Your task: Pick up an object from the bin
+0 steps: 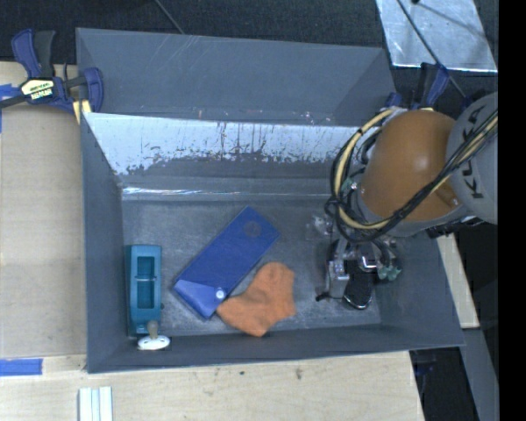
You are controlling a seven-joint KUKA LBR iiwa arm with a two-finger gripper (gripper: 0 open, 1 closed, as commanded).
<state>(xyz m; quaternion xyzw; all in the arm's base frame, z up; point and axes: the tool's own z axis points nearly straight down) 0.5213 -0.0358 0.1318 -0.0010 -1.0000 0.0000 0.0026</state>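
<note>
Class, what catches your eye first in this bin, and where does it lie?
A flat blue case lies slantwise in the middle of the bin, an orange soft lump against its lower end. The claw hangs over the right side; a teal block lies by the left wall.

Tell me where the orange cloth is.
In the camera view the orange cloth lies on the floor of the bin, near its lower wall, touching the flat blue box at its upper left; the gripper is apart to its right.

In the bin [245, 86], left to right:
Far left, long block [145, 286]; centre, flat box [228, 260]; cloth [261, 301] touching its lower end; gripper [351, 279] right.
</note>
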